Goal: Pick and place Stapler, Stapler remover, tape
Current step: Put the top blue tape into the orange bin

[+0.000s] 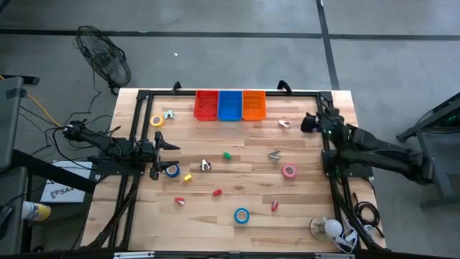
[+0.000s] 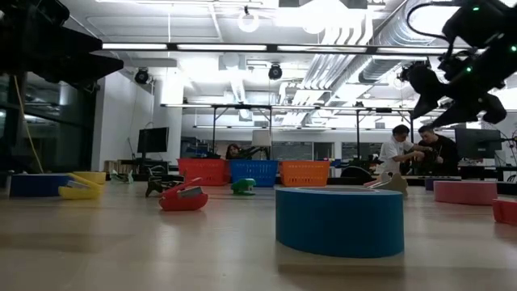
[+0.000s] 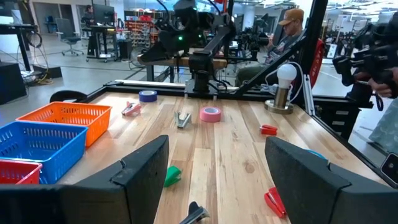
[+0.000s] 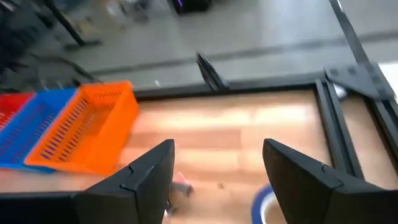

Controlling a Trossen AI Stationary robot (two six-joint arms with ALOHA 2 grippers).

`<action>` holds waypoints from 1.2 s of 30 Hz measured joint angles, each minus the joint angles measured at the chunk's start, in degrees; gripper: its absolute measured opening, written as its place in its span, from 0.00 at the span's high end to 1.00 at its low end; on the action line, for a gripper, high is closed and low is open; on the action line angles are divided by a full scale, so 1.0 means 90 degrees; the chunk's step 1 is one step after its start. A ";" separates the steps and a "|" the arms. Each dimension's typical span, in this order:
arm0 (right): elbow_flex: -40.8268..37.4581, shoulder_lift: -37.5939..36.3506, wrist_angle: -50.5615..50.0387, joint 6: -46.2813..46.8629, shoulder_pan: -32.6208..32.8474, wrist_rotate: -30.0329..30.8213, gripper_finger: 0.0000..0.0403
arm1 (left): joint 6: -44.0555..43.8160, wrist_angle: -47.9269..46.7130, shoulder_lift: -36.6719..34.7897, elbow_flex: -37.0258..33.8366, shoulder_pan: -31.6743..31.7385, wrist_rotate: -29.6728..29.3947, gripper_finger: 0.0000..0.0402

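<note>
We find the three baskets [image 1: 229,105] at upper centre empty, tape [image 1: 241,215] and staplers scattered, and both the left gripper [image 1: 169,145] and right gripper [image 1: 307,123] partly open, holding nothing.

A robotics lab in an open industrial hall: beyond the light wooden slatted table [image 1: 237,180], exposed silver ceiling ducts [image 2: 355,36], strip lights, monitors and more black-framed workbenches [image 2: 266,109], with seated people [image 2: 408,149] working behind it.
</note>
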 joint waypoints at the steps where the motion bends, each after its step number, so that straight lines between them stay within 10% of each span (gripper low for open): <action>1: 0.0158 0.0177 -0.0225 0.0148 -0.0112 -0.0179 0.41 | 0.0000 0.0002 0.0000 0.0001 0.0000 0.0000 0.35; 17: 0.1701 0.3074 -0.1866 0.0128 -0.1662 -0.3008 0.41 | 0.0000 0.0027 0.0000 0.0017 -0.0001 0.0007 0.35; 36: 0.1706 0.5144 -0.1256 -0.0078 -0.1945 -0.2611 0.41 | 0.0000 0.0029 0.0000 0.0022 -0.0002 0.0010 0.35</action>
